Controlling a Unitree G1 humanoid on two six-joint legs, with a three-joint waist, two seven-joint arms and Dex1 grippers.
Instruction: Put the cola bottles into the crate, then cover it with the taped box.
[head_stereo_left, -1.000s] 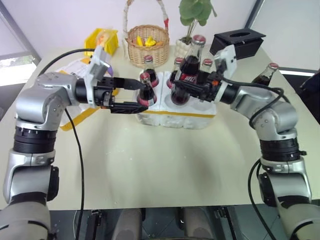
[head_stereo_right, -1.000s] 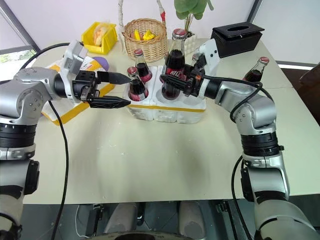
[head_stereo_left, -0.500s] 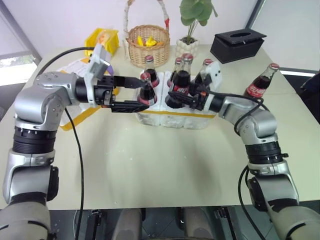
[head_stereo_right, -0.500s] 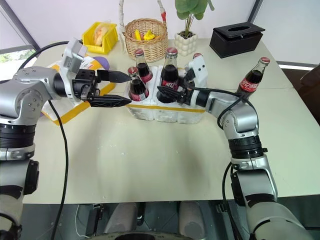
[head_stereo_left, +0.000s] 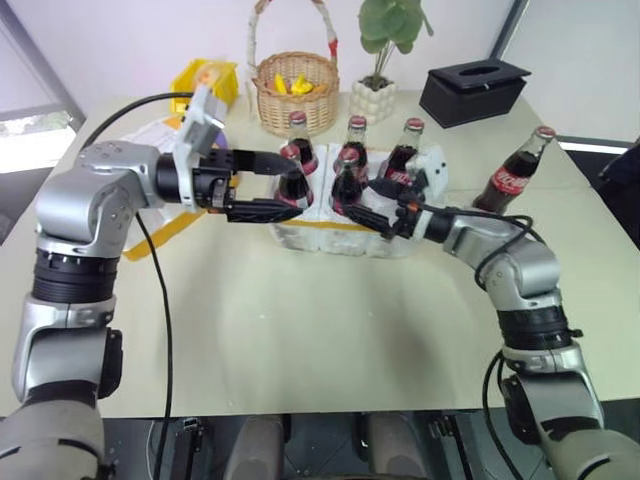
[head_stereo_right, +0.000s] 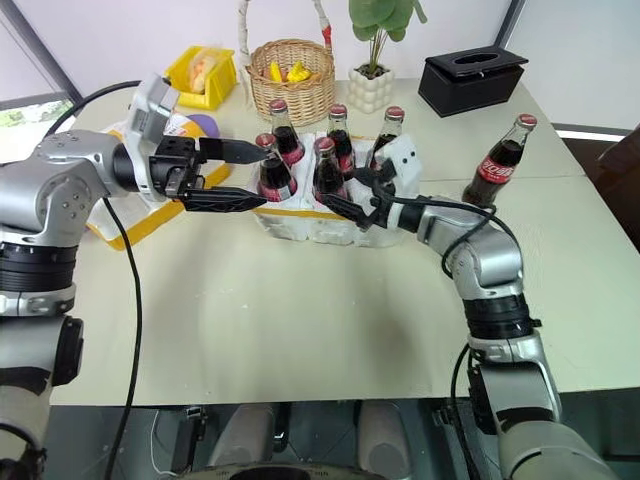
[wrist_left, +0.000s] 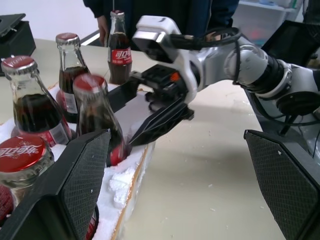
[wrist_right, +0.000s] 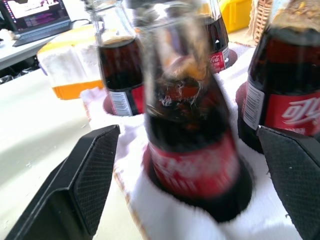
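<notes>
On the far half of the table sits the crate (head_stereo_left: 355, 215) with five cola bottles in its holes, the newest one (head_stereo_right: 327, 172) in the front row between my right gripper's (head_stereo_right: 355, 196) spread fingers, released and standing on its own. The sixth bottle (head_stereo_left: 515, 170) stands apart on the table to the right, and the taped box (head_stereo_right: 150, 205) lies behind my left arm. These bottles are glass, smooth and top-heavy when full, so I judge the labelled belly the safest place to grip, squarely, with no side knock against neighbours; the styrofoam is light and crumbly and could shift or shed if I drag against it. My right forearm reaches in low and roughly level from the right; my left gripper (head_stereo_left: 262, 185) hovers open and level beside the crate's left bottle (head_stereo_left: 294, 180), pointing right.
</notes>
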